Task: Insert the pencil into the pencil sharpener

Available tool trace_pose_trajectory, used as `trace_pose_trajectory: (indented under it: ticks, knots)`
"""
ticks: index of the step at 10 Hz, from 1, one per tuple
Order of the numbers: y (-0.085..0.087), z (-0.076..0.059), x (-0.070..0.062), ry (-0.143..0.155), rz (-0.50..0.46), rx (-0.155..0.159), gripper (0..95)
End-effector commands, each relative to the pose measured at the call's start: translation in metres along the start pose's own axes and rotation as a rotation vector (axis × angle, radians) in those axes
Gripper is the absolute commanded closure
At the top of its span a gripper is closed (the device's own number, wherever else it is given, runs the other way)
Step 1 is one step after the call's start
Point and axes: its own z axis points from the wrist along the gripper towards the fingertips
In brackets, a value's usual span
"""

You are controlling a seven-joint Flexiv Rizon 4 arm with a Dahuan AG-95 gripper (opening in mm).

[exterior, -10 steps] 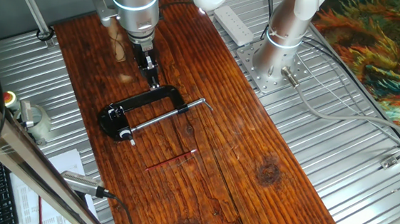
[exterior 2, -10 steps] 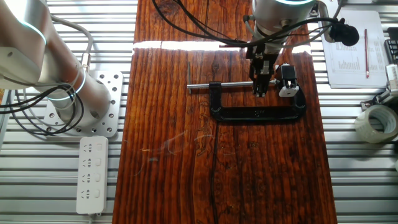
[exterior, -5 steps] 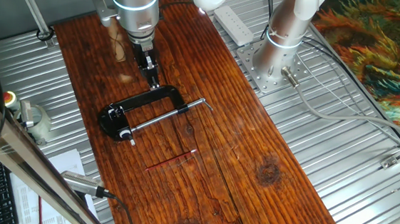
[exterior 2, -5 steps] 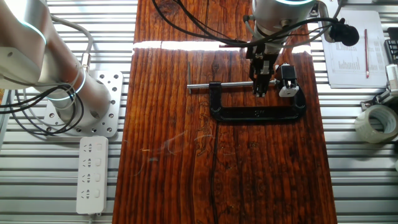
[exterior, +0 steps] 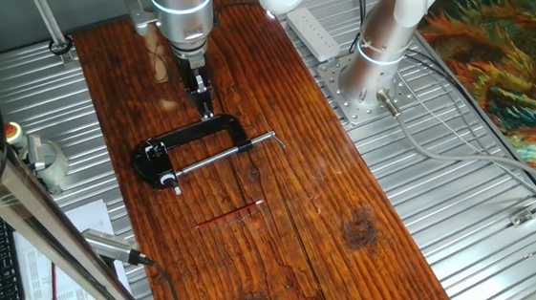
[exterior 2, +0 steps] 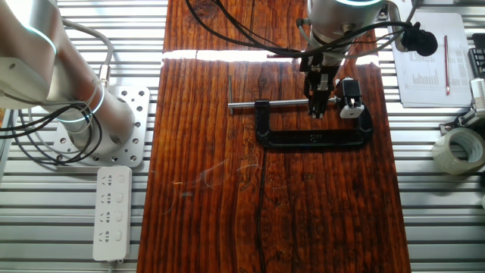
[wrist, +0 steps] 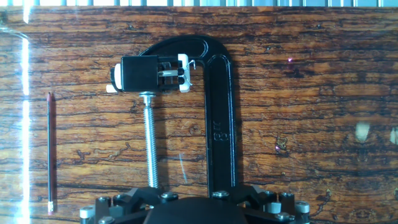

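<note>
The thin red pencil lies flat on the wooden board, apart from everything; it also shows in the other fixed view and at the left of the hand view. The pencil sharpener, a small black and white box, is clamped in the black C-clamp; the sharpener also shows in the other fixed view. My gripper hangs well above the clamp's frame, its fingers wide open and empty. The pencil lies well beyond the clamp from the gripper.
The clamp's silver screw rod runs across the board. A second arm's base and a power strip stand beside the board. Tape and papers lie off the board.
</note>
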Motion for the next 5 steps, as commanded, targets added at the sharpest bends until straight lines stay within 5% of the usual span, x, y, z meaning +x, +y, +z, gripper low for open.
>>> trace_pose_trajectory:
  ticks: [1, 5]
  knots:
    - [0.0, 0.0, 0.0001, -0.091, 0.057, 0.006, 95.0]
    - [0.0001, -0.0003, 0.0002, -0.08, 0.06, 0.025, 95.0]
